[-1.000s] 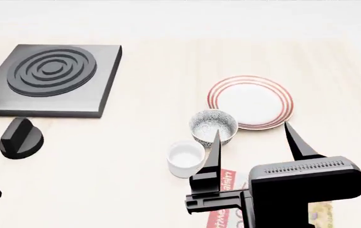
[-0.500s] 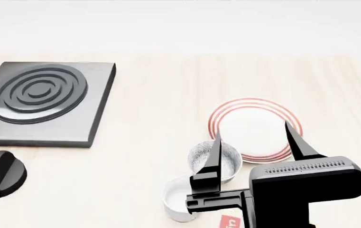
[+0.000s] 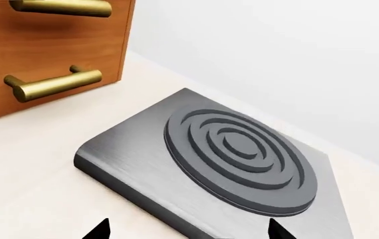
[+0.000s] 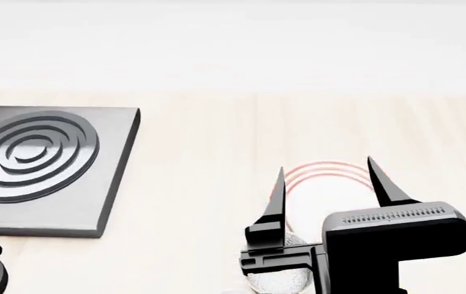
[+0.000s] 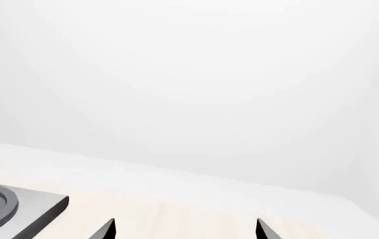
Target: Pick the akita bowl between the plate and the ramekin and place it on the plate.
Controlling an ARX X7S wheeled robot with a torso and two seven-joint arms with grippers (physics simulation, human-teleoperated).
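Observation:
In the head view the plate (image 4: 318,195), white with red rings, lies between the two raised fingers of my right gripper (image 4: 325,164), which is open and holds nothing. The speckled akita bowl (image 4: 275,280) peeks out at the bottom edge, mostly hidden behind the gripper's body. The ramekin is out of view. The right wrist view shows my right gripper (image 5: 185,228) open over bare counter. In the left wrist view my left gripper (image 3: 188,229) is open and empty, just above the near edge of the burner plate.
A dark grey burner plate (image 4: 37,165) with raised rings sits at the left and also shows under the left arm as the burner plate (image 3: 242,154). A wooden cabinet (image 3: 43,45) with brass handles stands beside it. A white wall rises behind the pale wooden counter (image 4: 200,159).
The head view has tilted up, so everything slid toward the bottom edge. The ramekin has left the view, the black knob has partly left it, and the bowl is nearly hidden. Both grippers stay open.

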